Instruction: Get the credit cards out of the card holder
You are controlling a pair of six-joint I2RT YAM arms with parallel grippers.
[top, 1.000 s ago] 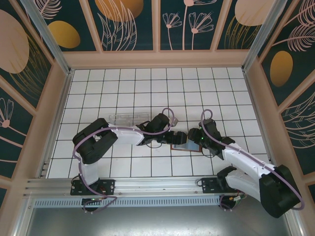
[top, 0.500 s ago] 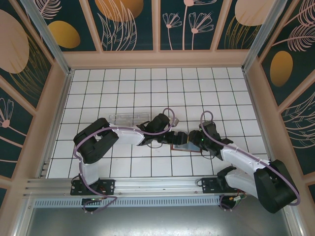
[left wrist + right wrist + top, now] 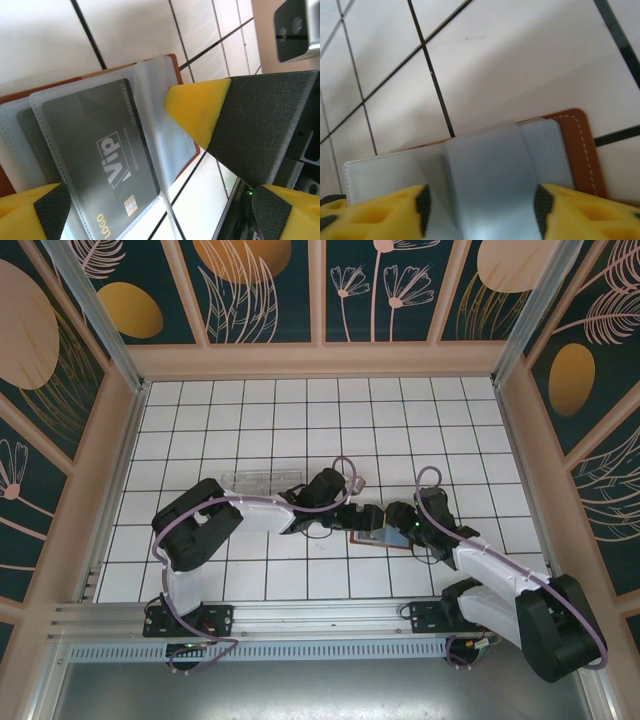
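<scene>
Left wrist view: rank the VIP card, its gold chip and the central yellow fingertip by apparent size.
1. VIP card
2. Yellow fingertip, probably nearer the camera, so it may look enlarged
3. Gold chip

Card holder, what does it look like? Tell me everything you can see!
The card holder lies open and flat on the white tiled table. Its cover looks like brown leather with pale stitching along the edge. Inside are frosted plastic sleeves; one holds a dark grey card marked VIP with a gold chip. One sleeve curls upward between the yellow fingers of the right gripper; whether they pinch it is unclear.
</scene>
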